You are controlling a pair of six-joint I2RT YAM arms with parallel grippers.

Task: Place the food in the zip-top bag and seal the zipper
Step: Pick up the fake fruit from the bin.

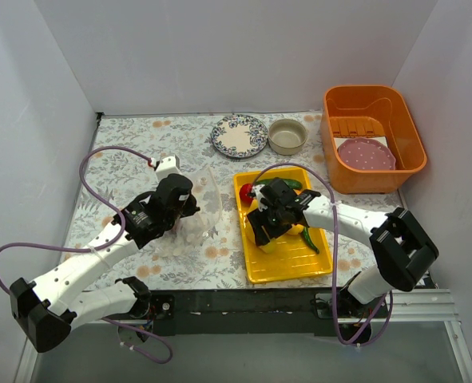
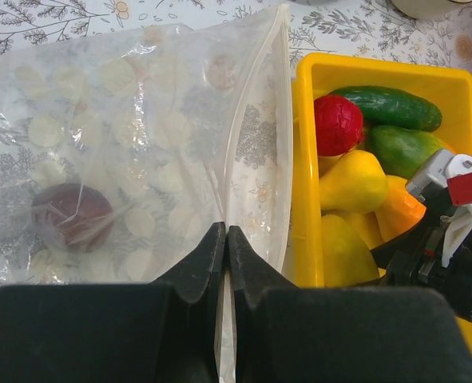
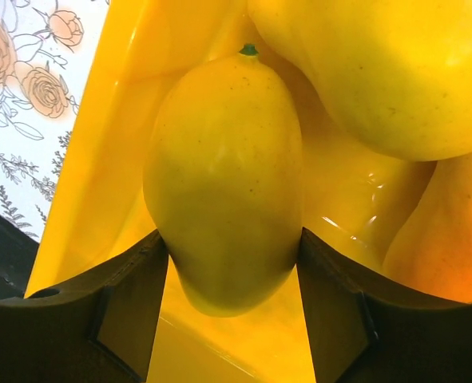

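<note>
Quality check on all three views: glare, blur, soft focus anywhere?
Top external: even light, sharp, only faint shadows. Left wrist: the zip-top bag shows pale glare on its crinkles, hazing the print beneath; left claw is near-black, no detail. Right wrist: the yellow fruit fills the frame, sharp; soft highlights on the yellow tray; right claw dark, underexposed.
</note>
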